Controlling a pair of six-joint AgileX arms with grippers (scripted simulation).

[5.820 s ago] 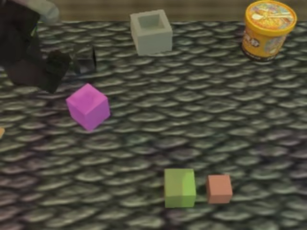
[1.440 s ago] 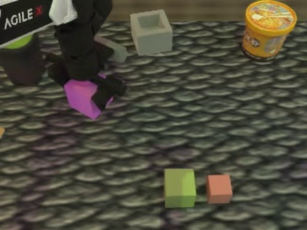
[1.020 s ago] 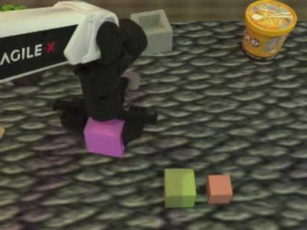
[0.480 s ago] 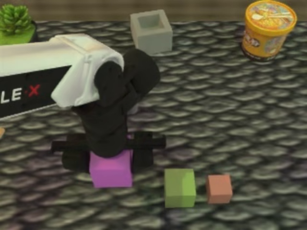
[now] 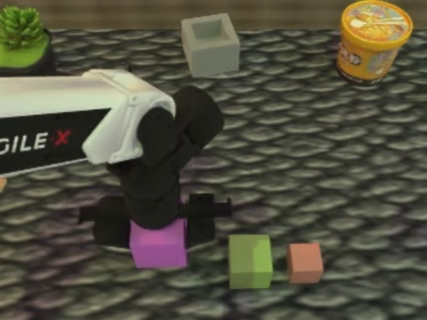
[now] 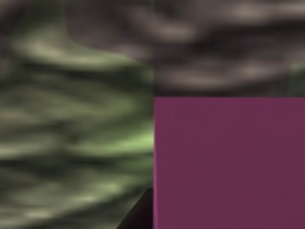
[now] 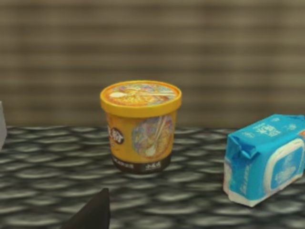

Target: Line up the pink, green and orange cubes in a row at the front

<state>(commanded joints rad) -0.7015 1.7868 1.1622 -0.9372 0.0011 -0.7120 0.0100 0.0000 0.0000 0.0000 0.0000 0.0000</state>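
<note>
Pink cube (image 5: 159, 244) clamped in left gripper (image 5: 155, 223), gap before green cube (image 5: 250, 261)

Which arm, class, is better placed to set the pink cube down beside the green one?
The left. Its gripper is already clamped on the matte magenta-pink cube, just left of the lime-green cube and the salmon-orange cube. The right arm is out of the top view, facing the far-off yellow noodle cup.

Your left arm reaches in from the table's left, white forearm level, black wrist bent straight down. Its left gripper (image 5: 157, 230) points at the table, fingers (image 5: 200, 223) spread to either side of the pink cube (image 5: 159, 244) and closed against it. Your right arm is out of the top view.
</note>
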